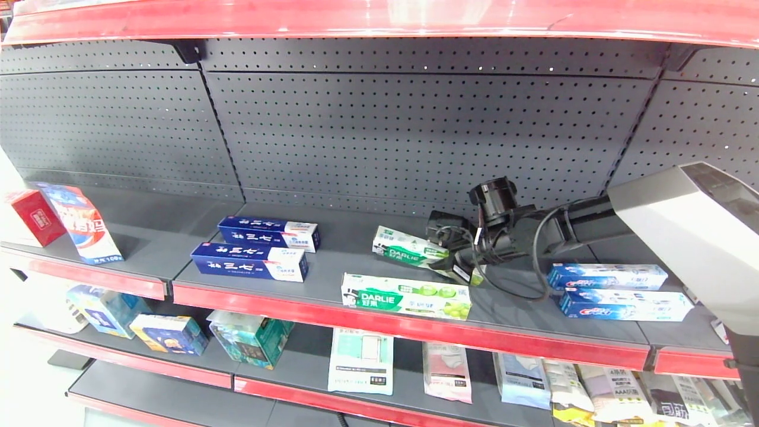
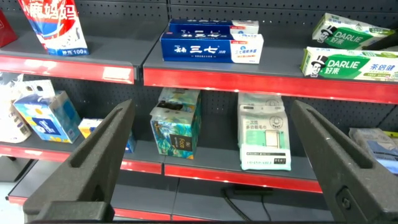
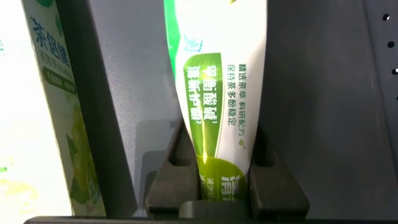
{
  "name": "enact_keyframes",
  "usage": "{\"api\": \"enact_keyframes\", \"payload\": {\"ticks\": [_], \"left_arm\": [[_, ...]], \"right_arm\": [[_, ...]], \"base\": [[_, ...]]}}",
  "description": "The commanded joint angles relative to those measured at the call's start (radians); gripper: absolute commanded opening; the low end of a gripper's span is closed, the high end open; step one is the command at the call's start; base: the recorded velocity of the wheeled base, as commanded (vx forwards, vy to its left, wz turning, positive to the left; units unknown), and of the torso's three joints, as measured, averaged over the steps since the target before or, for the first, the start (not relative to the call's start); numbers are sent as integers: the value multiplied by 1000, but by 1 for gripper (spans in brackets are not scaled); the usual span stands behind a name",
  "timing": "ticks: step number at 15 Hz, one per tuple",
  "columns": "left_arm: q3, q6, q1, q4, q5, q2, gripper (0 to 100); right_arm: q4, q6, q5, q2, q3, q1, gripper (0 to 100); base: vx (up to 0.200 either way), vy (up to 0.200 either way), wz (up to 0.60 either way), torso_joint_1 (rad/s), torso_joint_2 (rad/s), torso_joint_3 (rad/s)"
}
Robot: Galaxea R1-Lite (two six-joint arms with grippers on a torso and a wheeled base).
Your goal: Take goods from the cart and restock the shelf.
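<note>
A green-and-white toothpaste box (image 1: 406,246) lies lengthwise on the middle shelf (image 1: 409,329), and my right gripper (image 1: 452,265) is shut on its right end. In the right wrist view the box (image 3: 217,93) runs away from the gripper (image 3: 225,180), clamped between both black fingers. I cannot tell whether the box rests on the board or hovers just over it. A second green box (image 1: 406,295) lies in front, along the shelf's red edge. My left gripper (image 2: 212,106) is open and holds nothing, facing the lower shelves from in front.
Two dark blue boxes (image 1: 249,261) lie left of the green ones; two light blue boxes (image 1: 611,276) lie to the right under my right arm. A red box (image 1: 35,216) and a blue-white bag (image 1: 80,222) stand far left. Packets and cartons (image 2: 177,127) stand on the next shelf down.
</note>
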Motion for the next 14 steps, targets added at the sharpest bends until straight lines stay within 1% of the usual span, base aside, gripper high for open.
{"api": "enact_keyframes", "payload": {"ticks": [1, 8, 9, 14], "left_arm": [[0, 0, 0, 0, 0, 1, 100], [0, 0, 0, 0, 0, 1, 100], [0, 0, 0, 0, 0, 1, 100], [0, 0, 0, 0, 0, 1, 100]], "right_arm": [[-1, 0, -15, 2, 1, 2, 0], [1, -31, -49, 11, -1, 2, 0], [-1, -29, -50, 11, -2, 2, 100], [-4, -11, -54, 8, -17, -10, 100]], "base": [[0, 0, 0, 0, 0, 0], [0, 0, 0, 0, 0, 0], [0, 0, 0, 0, 0, 0], [0, 0, 0, 0, 0, 0]]}}
